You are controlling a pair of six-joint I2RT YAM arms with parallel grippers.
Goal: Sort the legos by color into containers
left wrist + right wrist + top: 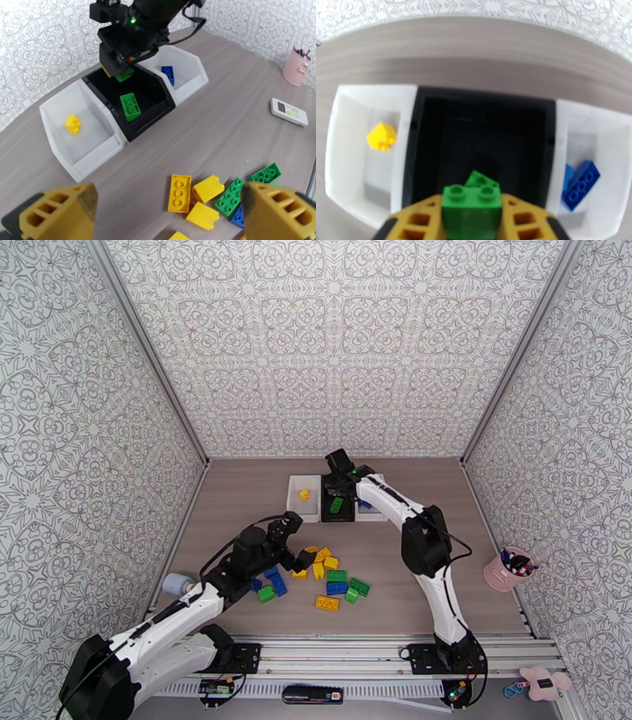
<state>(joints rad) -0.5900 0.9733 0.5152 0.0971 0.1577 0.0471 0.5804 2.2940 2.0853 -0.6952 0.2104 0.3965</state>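
Right tool point(472, 223) gripping green brick point(472, 205) over black bin point(486, 103), white bins point(340, 158) flanking

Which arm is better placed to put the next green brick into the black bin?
The right. The right gripper grips a green brick over the black bin, which already holds a second green brick. The left gripper hangs open and empty over the loose pile.
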